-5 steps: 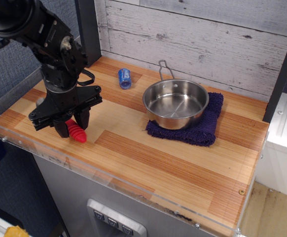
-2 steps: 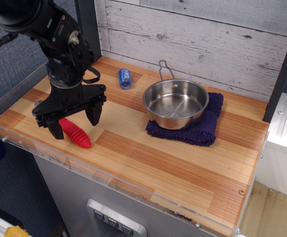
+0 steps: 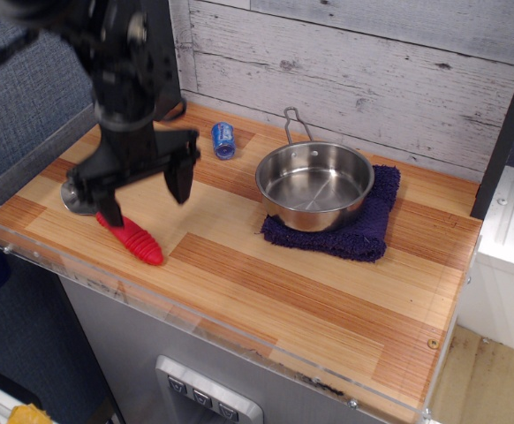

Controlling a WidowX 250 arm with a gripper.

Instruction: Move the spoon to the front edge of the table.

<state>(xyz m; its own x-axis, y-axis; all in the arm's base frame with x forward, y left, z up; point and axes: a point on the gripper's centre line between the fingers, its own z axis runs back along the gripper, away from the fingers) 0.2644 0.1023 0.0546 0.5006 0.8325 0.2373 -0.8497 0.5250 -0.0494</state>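
**One spoon lying free near the front-left rim, gripper raised above it**

One spoon lies flat on the table, close to the front edge at the left end. Its ribbed red handle points toward the front and slightly right, ending just short of the clear acrylic rim; its silver bowl sits at the back-left end, partly hidden behind a dark finger, so I see only a sliver of metal there. Nothing grips it.

My gripper hangs over the spoon with its jaws spread wide apart. One finger's tip overlaps the handle's upper end in this view; I cannot tell whether it touches. The other finger stands clear to the right, over bare wood. The arm above is motion-blurred and fills the upper-left corner.

Behind the gripper, near the back wall, a small blue cylinder lies on its side. To the right of it, well apart from the spoon, a steel pot rests upright on a dark blue cloth; its wire handle points toward the back wall. The pot looks empty. The right half of the table's front strip shows only striped planks.
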